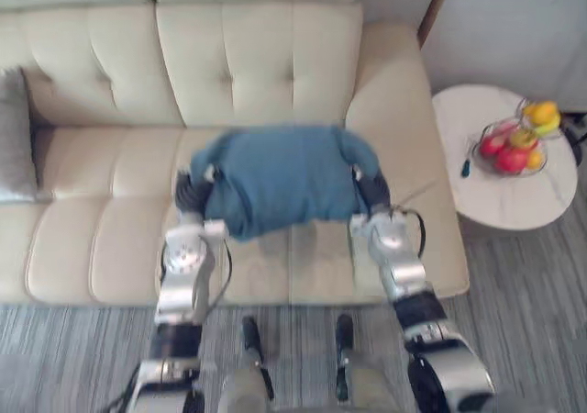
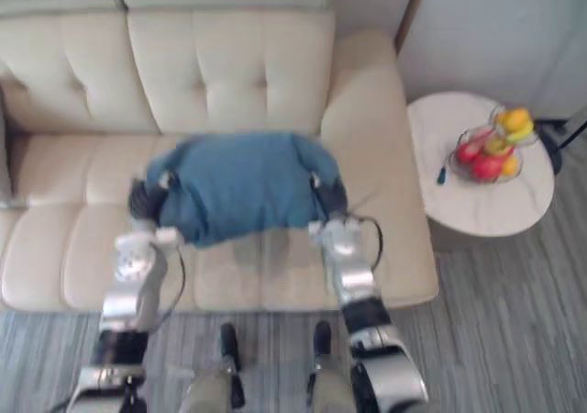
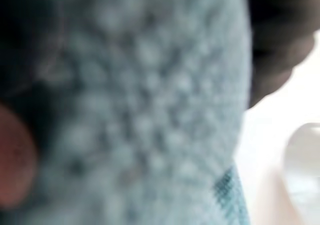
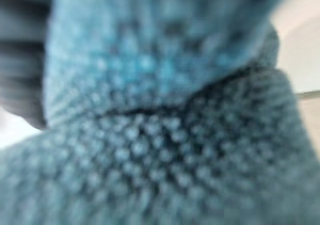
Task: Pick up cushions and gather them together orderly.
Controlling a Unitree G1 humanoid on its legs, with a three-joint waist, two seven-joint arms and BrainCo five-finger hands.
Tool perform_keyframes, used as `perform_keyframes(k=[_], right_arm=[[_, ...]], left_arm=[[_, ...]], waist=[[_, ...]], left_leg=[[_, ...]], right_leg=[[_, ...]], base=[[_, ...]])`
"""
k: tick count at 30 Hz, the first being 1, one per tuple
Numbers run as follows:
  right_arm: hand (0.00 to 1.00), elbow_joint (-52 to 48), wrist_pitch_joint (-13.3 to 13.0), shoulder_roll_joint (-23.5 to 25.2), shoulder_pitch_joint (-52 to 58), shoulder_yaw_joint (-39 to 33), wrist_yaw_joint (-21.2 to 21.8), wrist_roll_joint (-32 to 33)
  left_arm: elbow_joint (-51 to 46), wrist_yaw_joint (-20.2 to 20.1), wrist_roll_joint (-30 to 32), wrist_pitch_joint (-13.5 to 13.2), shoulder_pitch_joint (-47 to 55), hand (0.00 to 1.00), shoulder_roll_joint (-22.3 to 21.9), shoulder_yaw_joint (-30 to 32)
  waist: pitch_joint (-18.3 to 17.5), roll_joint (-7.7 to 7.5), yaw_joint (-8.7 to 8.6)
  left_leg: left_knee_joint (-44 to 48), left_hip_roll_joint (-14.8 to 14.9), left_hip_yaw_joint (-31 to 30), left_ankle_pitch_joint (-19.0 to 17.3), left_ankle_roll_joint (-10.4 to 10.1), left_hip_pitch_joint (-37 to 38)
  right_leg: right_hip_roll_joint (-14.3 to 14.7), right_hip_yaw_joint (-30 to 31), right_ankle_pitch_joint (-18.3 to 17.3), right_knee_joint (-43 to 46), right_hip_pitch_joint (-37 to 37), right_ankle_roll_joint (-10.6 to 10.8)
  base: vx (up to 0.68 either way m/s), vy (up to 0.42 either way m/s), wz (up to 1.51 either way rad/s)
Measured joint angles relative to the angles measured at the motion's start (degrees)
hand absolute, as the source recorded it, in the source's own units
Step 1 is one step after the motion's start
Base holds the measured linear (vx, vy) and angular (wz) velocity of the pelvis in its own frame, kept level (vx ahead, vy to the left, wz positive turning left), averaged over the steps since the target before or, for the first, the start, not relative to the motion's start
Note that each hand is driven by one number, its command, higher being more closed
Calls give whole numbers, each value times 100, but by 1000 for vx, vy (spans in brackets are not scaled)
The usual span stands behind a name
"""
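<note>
Blue cushion (image 1: 280, 179) was in left hand (image 1: 190, 193) and right hand (image 1: 371, 191) grips. Fruit bowl (image 1: 512, 147) sat well beyond right hand.

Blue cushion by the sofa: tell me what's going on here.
The robot has a blue textured fabric cushion between its left hand and right hand, one at each side edge, over the seat of a cream tufted sofa. A grey cushion lies at the sofa's left end, apart from it, so the gathering is not yet done.

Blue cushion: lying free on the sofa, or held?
Held: left hand and right hand clamp the blue cushion at both ends. Whether it clears the sofa seat: cannot tell.
</note>
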Motion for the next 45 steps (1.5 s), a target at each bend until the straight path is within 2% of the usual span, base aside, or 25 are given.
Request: perform_keyframes(k=[2,5,6,7,8,11,13,15,19,23,26,29,31,34,40,44,45], right_arm=[[100,-65,-79,103,-838,-375,-357,-209],[100,-65,-163,155,-1696,-768,-770,-513],[100,-66,-172,165,-1937,-865,-917,-657],[100,-65,-177,183,-2076,-931,-1001,-724],[0,-66,-186,192,-2196,-979,-1069,-806],[0,-25,-216,260,-2603,-1287,-1419,-1116],[0,98,-224,291,-2798,-1387,-1553,-1116],[0,714,-231,174,-3163,-1530,-1654,-1098],[0,1479,-155,-179,-3350,-1598,-1540,-885],[0,1565,-8,-302,-2832,-1124,-1132,-635],[0,1039,-3,-200,-1984,-530,-847,-573],[0,627,0,-203,-1318,-261,-662,-531],[0,269,-1,-205,-970,-214,-601,-532],[0,-335,-15,-286,-602,-102,-492,-534],[0,-1154,-147,-641,216,-40,-312,-461],[0,-1186,-164,-880,1052,-36,60,-294],[0,-1175,-159,-879,1427,-36,168,-216]], left_arm=[[168,178,60,-168,-1050,100,111,144],[389,328,175,-291,-2139,100,293,293],[511,397,232,-335,-2482,0,307,338],[590,434,266,-366,-2676,0,308,382],[681,480,301,-399,-2847,0,300,453],[1260,669,576,-399,-3535,0,297,862],[1590,815,712,-394,-3865,0,300,1055],[2193,1023,786,-359,-4396,0,306,1297],[3042,1112,837,-177,-4948,0,451,1386],[3339,1075,838,-11,-4707,0,486,1705],[2964,916,838,-11,-4075,0,473,2070],[2519,714,829,-10,-3252,0,293,2131],[2242,619,802,-13,-2756,0,169,2133],[1787,360,536,-56,-2014,0,170,2106],[1280,44,-78,-184,-682,0,191,1860],[1068,-173,-292,-260,315,0,261,1754],[1071,-242,-297,-260,695,0,258,1652]], waist=[[369,10,83],[694,34,82],[774,45,86],[786,51,91],[805,74,90],[921,218,120],[1036,256,153],[1184,336,164],[1565,444,192],[1609,454,192],[1609,454,164],[1608,452,162],[1605,447,164],[1593,424,187],[1543,394,173],[1468,346,174],[1352,349,159]], left_leg=[[42,16,-25,69,4,-162],[195,10,-151,125,12,-484],[217,7,-182,130,16,-569],[227,1,-206,131,18,-652],[241,-3,-241,132,19,-742],[253,-28,-383,172,36,-1057],[249,-36,-439,186,33,-1169],[138,-70,-536,311,41,-1414],[-5,-99,-721,411,42,-1581],[-3,-99,-771,414,44,-1765],[-2,-48,-766,413,44,-1695],[66,9,-738,403,36,-1568],[124,44,-732,385,15,-1480],[132,55,-650,286,-37,-1311],[104,87,-631,183,-86,-747],[57,73,-645,167,-92,-422],[49,64,-681,171,-91,-359]], right_leg=[[8,-10,-1,170,-220,0],[-11,-64,5,276,-454,-7],[-15,-84,6,280,-514,-8],[-19,-98,6,283,-590,-8],[-25,-123,6,281,-653,-8],[-40,-206,16,267,-888,-8],[-41,-215,48,226,-979,-11],[-44,-286,190,-6,-1109,-2],[-45,-394,229,-105,-1217,-7],[-48,-368,227,-105,-1383,-7],[-30,-282,209,1,-1384,3],[-6,-189,113,310,-1384,37],[8,-150,23,532,-1370,75],[5,-107,-293,814,-1349,31],[32,-133,-456,874,-826,82],[17,-169,-479,824,-477,98],[16,-185,-472,773,-372,94]], base=[[-98,-14,1],[-81,-1,14],[-55,5,12],[-45,8,11],[-21,6,14],[-2,6,12],[2,4,6],[5,11,12],[11,24,14],[31,26,4],[41,25,-6],[19,9,-4],[0,0,0],[-29,-20,-1],[-68,-32,2],[-37,-19,6],[31,-27,12]])
